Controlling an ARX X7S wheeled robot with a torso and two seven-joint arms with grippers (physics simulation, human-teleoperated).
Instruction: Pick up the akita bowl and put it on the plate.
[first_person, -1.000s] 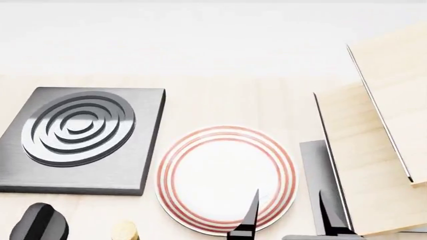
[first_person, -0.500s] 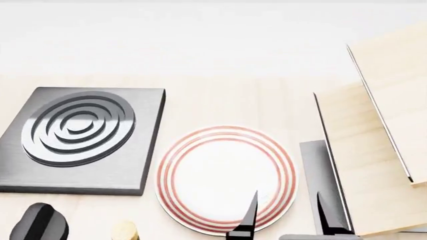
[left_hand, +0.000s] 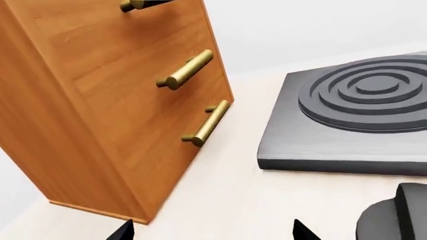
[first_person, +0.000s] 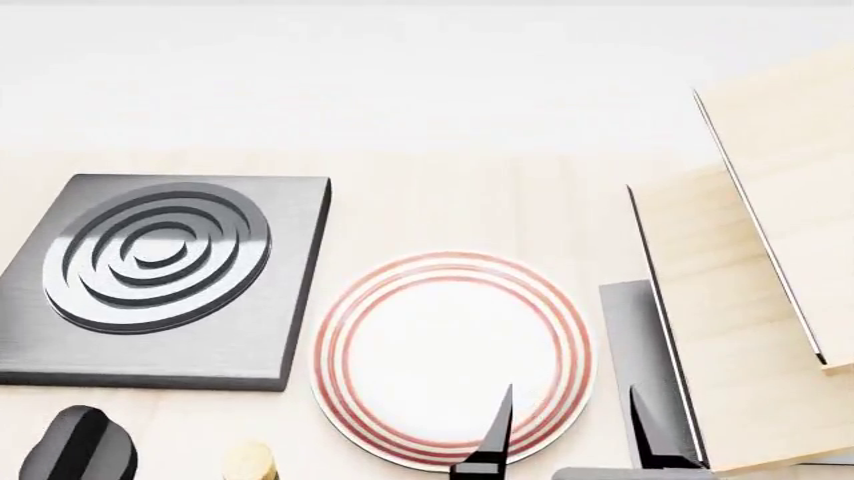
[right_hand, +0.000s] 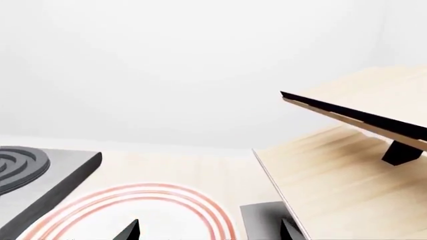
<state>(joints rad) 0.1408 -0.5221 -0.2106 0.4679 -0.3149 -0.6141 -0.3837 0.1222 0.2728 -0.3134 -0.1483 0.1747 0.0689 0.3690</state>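
Note:
The akita bowl is out of view in every frame. The plate (first_person: 427, 340), white with red rings, lies flat on the pale wooden counter in the middle of the head view, and its ringed rim (right_hand: 143, 196) also shows in the right wrist view. My right gripper (first_person: 571, 445) is open at the plate's near right edge, one finger over the plate and the other over a grey slab; nothing sits between the fingertips (right_hand: 209, 231). My left gripper (left_hand: 213, 232) is open and empty above bare counter, between a wooden cabinet and the stove plate.
A dark square stove plate (first_person: 160, 270) (left_hand: 360, 115) with raised rings lies left of the plate. Pale wooden boards (first_person: 747, 330) (right_hand: 347, 175) slant at the right, a grey slab (first_person: 634, 340) beside them. An orange cabinet (left_hand: 113, 100) has brass handles. A dark rounded object (first_person: 78, 445) (left_hand: 393, 215) sits near the stove plate.
In the head view the right gripper's fingers have slid slightly left and lower. Plate, stove plate and left side look unchanged.

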